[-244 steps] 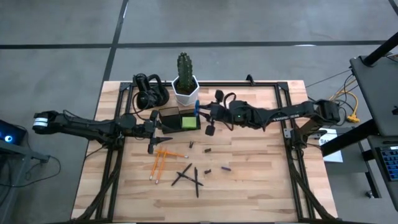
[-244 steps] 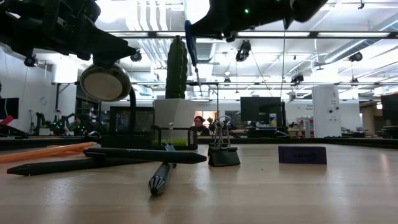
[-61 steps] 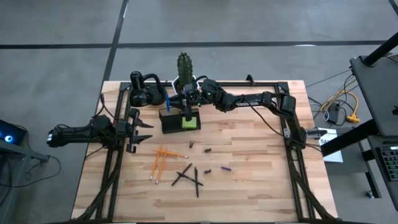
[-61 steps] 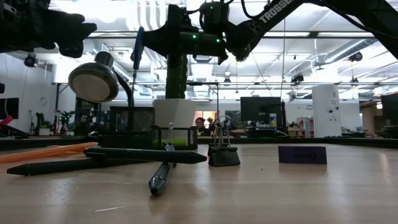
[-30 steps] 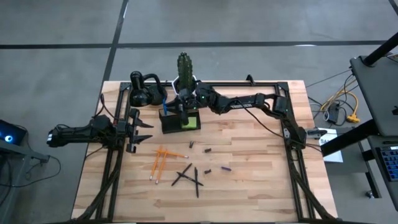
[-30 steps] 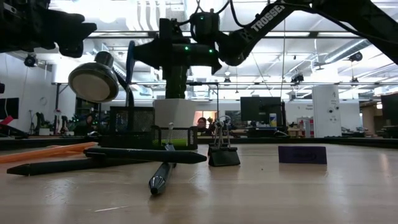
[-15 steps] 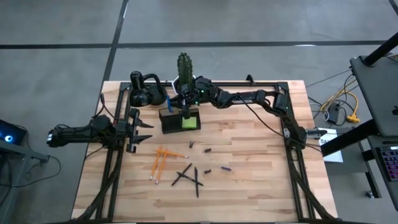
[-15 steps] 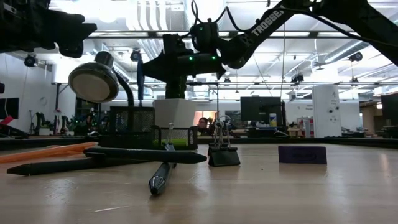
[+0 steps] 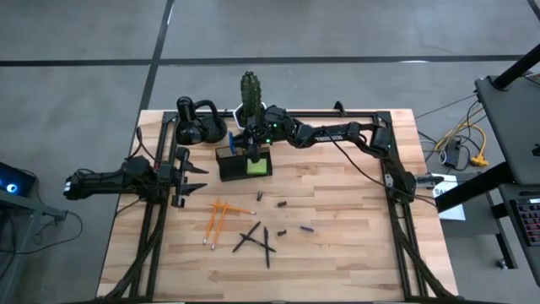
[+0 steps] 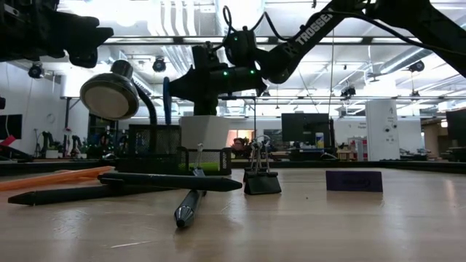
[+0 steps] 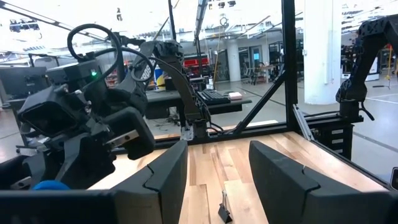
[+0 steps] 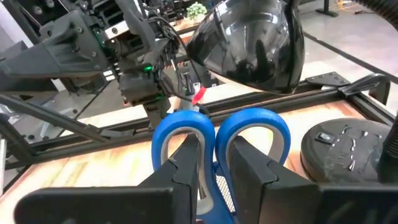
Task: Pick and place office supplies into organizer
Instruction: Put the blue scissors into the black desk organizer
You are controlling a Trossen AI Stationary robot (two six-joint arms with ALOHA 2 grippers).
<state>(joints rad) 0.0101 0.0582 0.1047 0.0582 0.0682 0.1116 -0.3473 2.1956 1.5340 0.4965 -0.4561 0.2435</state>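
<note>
The organizer (image 9: pixel 239 162), a dark box, stands at the table's far middle with a lime-green sticky-note pad (image 9: pixel 256 165) in it. My right gripper (image 9: pixel 240 143) reaches over it from the right, shut on the blue-handled scissors (image 10: pixel 167 98). Their two handle loops (image 12: pixel 252 134) fill the right wrist view. Orange pencils (image 9: pixel 215 221), black pens (image 9: pixel 256 239) and small dark and purple bits (image 9: pixel 307 228) lie flat on the wood nearer the front. My left gripper (image 9: pixel 192 175) waits open at the table's left, holding nothing. My right gripper pinches the scissors between its two fingers just below where the handle loops meet (image 12: pixel 209 138). The fingers (image 12: pixel 249 171) come about level from the table's right. The scissors stand upright, loops up, lifted above the organizer's tall mesh part (image 10: pixel 153 138); their blades do not show.
A white pot with a cactus (image 9: pixel 251 111) stands just behind the organizer. A black looped gadget with a round head (image 9: pixel 198 127) sits to its left. A binder clip (image 10: pixel 262 178) stands on the wood. The black frame rails (image 9: pixel 396 194) run along the table's sides.
My right gripper has sunk a little toward the organizer and turned at the wrist. The scissors, tilted a second ago, now stand upright and lower, close over the organizer's tall part. The gripper stays shut on them.
</note>
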